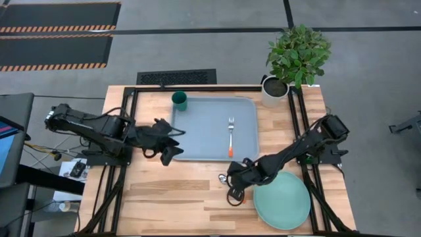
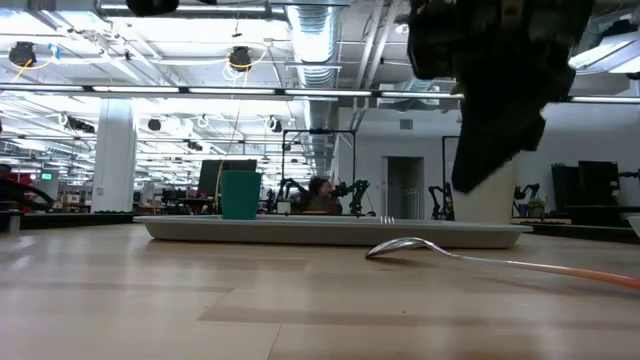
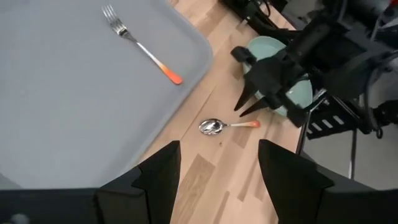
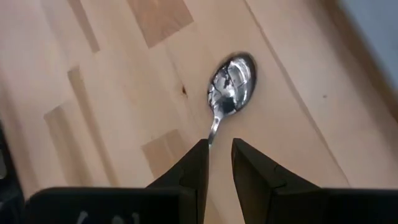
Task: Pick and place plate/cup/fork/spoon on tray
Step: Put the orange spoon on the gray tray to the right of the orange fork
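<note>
R gripper (image 1: 235, 186) low over spoon (image 1: 223, 178) on bare wood just off tray (image 1: 247, 108) front edge; fingers (image 4: 198, 163) nearly together w/ narrow gap, straddling handle behind bowl. Can't tell if pinching yet. Spoon flat on table, bowl toward tray. Plate (image 1: 283, 201) on table beside R arm, off tray. Fork (image 1: 231, 135) & cup (image 1: 179, 100) on tray, cup at far-left corner. L gripper (image 1: 172, 146) half open, at tray's left edge.

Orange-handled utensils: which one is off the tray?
The spoon, lying on the table under the right hand. The fork lies on the tray.
</note>
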Robot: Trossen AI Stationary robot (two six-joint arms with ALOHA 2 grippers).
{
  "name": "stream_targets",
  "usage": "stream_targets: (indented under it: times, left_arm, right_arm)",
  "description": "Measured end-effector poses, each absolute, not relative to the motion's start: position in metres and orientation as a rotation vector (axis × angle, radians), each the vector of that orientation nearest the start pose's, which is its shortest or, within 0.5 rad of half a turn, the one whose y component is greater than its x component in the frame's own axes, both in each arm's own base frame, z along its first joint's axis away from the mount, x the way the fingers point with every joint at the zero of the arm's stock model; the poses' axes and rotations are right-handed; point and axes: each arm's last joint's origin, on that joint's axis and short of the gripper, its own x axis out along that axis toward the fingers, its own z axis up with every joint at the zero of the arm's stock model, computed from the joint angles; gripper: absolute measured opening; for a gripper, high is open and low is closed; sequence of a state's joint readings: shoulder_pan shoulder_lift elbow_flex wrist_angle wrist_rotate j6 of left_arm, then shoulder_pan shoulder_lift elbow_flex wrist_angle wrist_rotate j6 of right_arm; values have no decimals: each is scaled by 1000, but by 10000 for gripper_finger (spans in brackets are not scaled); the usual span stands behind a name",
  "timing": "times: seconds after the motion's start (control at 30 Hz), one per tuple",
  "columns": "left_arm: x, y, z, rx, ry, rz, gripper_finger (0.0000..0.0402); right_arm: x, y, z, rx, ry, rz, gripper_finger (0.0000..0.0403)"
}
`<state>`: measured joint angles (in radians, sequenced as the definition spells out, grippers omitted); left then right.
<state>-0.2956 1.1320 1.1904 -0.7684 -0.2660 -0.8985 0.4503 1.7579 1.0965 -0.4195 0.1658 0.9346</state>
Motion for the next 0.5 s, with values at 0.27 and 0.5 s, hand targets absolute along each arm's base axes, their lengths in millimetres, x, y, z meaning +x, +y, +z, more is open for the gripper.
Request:
stream_targets:
  times: [0.27,0.5]
  left_arm:
    - [210,-68,355,-642,615,288,202]
    - [209,-70,355,-637,606,300,202]
  right_arm:
    - [328,150,161,480,1105,-248,109]
    - [333,143,158,502,1124,-283,183]
